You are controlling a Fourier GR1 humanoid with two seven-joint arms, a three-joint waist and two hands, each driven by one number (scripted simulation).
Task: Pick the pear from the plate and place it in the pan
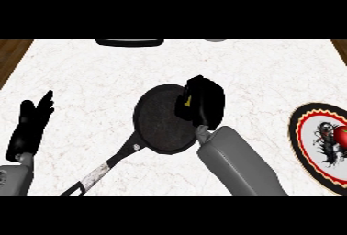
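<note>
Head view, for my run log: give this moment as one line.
right hand: shut on pear, over pan | left hand: open, resting | plate: right edge

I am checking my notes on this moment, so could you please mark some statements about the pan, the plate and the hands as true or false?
1. The right hand is over the pan's right rim. True.
2. The pan's handle points toward the far edge of the counter. False: it runs toward the lower left.
3. The plate lies at the right edge of the view. True.
4. The left hand is curled round the pan's handle. False: it rests open at the left, apart from the pan.
5. Something yellow shows under the right hand's fingers. True.
</note>
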